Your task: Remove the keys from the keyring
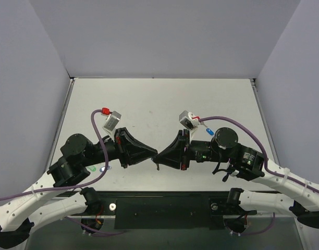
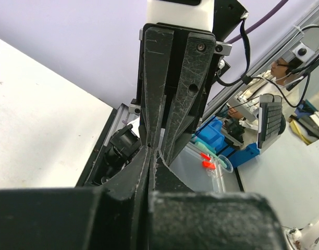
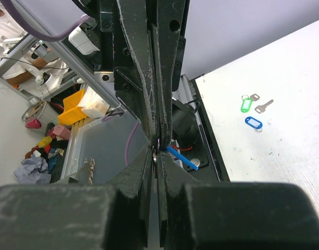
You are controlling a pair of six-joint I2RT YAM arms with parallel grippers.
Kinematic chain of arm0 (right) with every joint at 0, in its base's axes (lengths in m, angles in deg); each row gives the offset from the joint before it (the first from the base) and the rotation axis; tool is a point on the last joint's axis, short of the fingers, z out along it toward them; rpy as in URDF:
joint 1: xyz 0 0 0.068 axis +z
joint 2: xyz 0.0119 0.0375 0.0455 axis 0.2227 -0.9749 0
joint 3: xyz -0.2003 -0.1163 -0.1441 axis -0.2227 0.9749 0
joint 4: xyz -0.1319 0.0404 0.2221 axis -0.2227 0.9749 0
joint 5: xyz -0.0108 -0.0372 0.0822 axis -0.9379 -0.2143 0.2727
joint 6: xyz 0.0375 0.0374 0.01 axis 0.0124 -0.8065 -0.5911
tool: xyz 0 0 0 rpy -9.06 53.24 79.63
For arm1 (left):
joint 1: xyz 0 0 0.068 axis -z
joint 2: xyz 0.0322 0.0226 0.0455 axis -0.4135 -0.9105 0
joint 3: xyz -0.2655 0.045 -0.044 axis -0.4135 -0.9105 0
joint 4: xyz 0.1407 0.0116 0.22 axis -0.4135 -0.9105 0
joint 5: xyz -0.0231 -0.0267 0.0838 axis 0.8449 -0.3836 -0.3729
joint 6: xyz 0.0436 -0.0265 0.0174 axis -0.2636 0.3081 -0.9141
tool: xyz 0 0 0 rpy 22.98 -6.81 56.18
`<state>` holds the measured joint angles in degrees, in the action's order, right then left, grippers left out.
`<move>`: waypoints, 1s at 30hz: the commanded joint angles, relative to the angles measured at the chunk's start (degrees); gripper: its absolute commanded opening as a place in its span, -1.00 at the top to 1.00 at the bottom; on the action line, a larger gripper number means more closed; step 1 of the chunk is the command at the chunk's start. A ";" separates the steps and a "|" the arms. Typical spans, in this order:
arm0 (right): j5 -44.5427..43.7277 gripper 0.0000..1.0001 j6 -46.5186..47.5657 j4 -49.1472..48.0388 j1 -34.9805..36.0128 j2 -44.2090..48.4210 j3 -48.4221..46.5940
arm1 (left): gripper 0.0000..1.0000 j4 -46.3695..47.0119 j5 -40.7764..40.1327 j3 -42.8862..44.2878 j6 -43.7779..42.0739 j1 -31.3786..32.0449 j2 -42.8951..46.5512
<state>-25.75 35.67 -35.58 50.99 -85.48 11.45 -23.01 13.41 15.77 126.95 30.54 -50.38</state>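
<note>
My left gripper (image 1: 150,154) and right gripper (image 1: 160,156) meet tip to tip above the table's near middle. In the right wrist view my right gripper (image 3: 157,156) is shut on a thin silver piece, the keyring (image 3: 155,157). A bright blue key cap (image 3: 181,159) sticks out edge-on to the right of the junction. The left gripper's fingers (image 3: 149,78) come from above, pressed shut at that same spot. In the left wrist view the left gripper (image 2: 150,148) is shut tip to tip against the right one; the key and ring are hidden there.
A green tag with a ring (image 3: 246,104), a loose silver key (image 3: 264,106) and a blue tag (image 3: 252,123) lie on the white table. In the top view they lie under the left arm (image 1: 97,169). Another small blue item (image 1: 210,131) lies behind the right arm.
</note>
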 commanded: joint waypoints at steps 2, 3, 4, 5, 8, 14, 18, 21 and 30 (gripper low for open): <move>0.46 1.00 0.26 -4.98 0.48 -0.86 -1.60 | 1.00 3.71 2.28 0.20 0.19 0.06 0.37; 0.72 1.00 0.26 -4.98 0.48 -0.95 -1.60 | 1.00 3.45 2.46 0.38 0.02 0.06 0.45; 0.72 1.00 0.08 -4.98 0.48 -1.12 -1.60 | 1.00 3.10 2.55 0.82 -0.15 0.06 0.37; 0.98 1.00 0.08 -4.98 0.48 -1.21 -1.52 | 1.00 2.06 2.55 1.17 -0.94 0.06 0.19; 1.16 1.00 0.61 -3.50 0.48 -2.00 -2.39 | 1.00 -3.74 3.08 4.15 -2.96 0.06 0.02; 2.65 1.00 2.81 0.99 -0.13 -3.40 -4.67 | 1.00 -17.01 3.95 10.57 -9.64 0.06 -1.48; 5.64 1.00 3.07 3.97 -1.36 -5.68 -7.13 | 1.00 -21.50 6.06 12.86 -12.28 0.06 -2.62; 8.27 1.00 4.39 9.85 -2.24 -8.41 -10.99 | 1.00 -23.96 8.34 14.00 -13.95 0.06 -3.23; 14.78 1.00 8.69 21.29 -3.21 -15.80 -19.62 | 1.00 -37.49 15.82 20.41 -23.35 0.06 -9.47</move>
<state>-11.43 41.16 -15.91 48.91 -98.16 -4.22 -52.76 21.13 32.70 108.79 29.95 -56.92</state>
